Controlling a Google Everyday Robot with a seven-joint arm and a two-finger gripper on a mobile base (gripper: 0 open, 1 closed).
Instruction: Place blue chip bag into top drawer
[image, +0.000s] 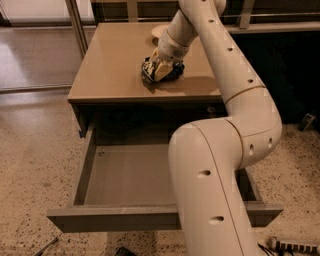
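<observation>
The blue chip bag lies crumpled on the tan cabinet top, towards its right front. My gripper comes down on the bag from the back right, with a cream finger pressed into its middle, shut on the bag. The bag rests on or just at the cabinet surface. The top drawer is pulled wide open below the cabinet front. Its grey inside is bare, and my arm hides its right part.
A round cream bowl sits at the back of the cabinet top, partly behind my arm. My large forearm crosses in front of the drawer's right half. Speckled floor lies left of the cabinet, and a dark wall panel stands on the right.
</observation>
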